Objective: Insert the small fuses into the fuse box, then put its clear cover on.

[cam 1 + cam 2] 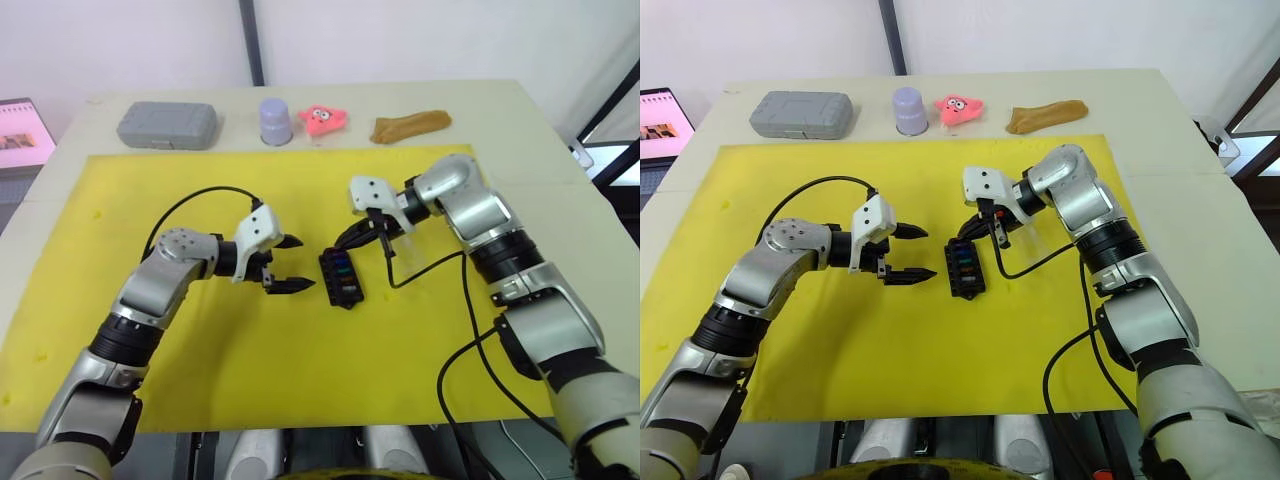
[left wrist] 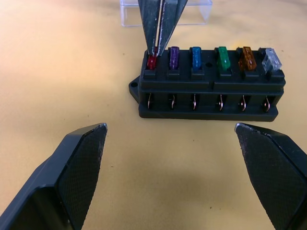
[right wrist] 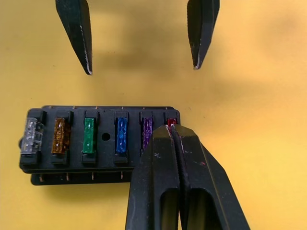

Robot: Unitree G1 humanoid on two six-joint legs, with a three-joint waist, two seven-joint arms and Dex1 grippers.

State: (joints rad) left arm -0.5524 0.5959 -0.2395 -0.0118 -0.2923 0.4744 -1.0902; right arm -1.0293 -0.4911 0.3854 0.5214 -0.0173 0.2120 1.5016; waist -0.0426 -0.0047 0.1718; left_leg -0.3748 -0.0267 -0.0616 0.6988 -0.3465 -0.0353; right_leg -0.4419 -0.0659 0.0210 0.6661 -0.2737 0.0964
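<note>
The black fuse box (image 1: 340, 278) lies mid-mat on the yellow mat, its back row holding several small fuses: red (image 2: 152, 62), purple (image 2: 174, 56), blue, green, amber and clear (image 2: 270, 60). My right gripper (image 3: 173, 127) is shut, with its tips on the top of the red fuse in the end slot; its fingers (image 2: 158, 24) come down from above. To the left of the box, my left gripper (image 1: 303, 264) stands open and a short gap away, with nothing between its fingers (image 2: 79, 163). The clear cover (image 2: 196, 12) rests on the mat just to the right of the box.
Along the table's far edge stand a grey case (image 1: 168, 124), a lavender cup (image 1: 276, 120), a pink toy (image 1: 323, 117) and a brown lump (image 1: 410, 125). A laptop (image 1: 22, 130) sits at the far left. Black cables trail from both wrists over the yellow mat (image 1: 250, 380).
</note>
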